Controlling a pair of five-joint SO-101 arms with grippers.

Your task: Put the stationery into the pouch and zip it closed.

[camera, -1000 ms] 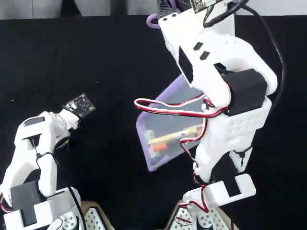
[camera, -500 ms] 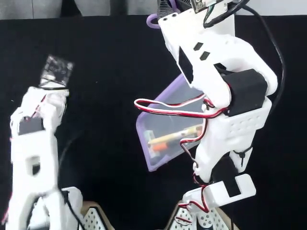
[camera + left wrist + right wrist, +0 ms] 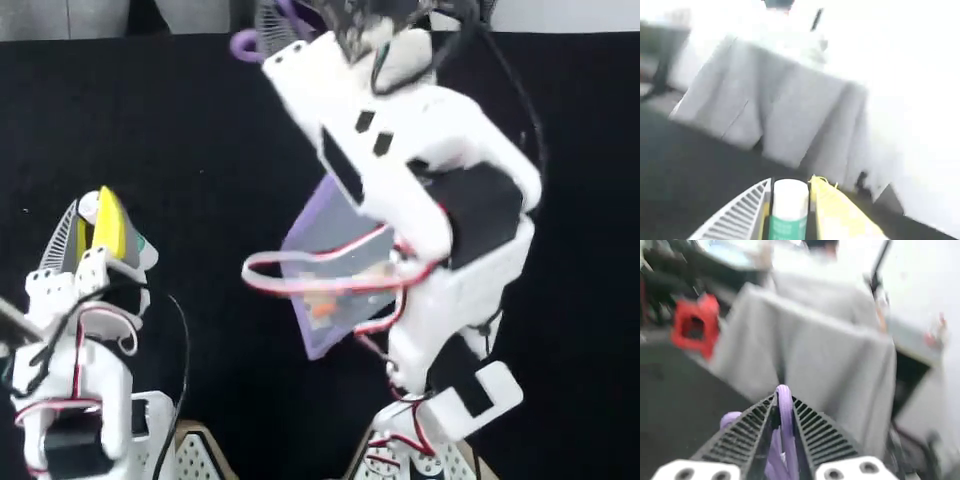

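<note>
At the table's near left, left gripper (image 3: pixel 90 208): raised above the black table (image 3: pixel 200 130), with its ribbed white finger and its yellow finger closed narrowly on a tube (image 3: pixel 789 202).
Tube: white with a green band, gripped between the two fingers, its white end reaching about to their tips.
Right gripper (image 3: pixel 784 397): up at the far edge of the table, its black ribbed fingers pinched on the purple loop (image 3: pixel 783 409) of the pouch (image 3: pixel 325 235).
Pouch: clear with purple trim, tilted under the right arm, partly hidden by the arm and its red and white wires (image 3: pixel 300 282).
Inside the pouch: an orange item (image 3: pixel 322 308) near the lower end, too blurred to tell what it is.
</note>
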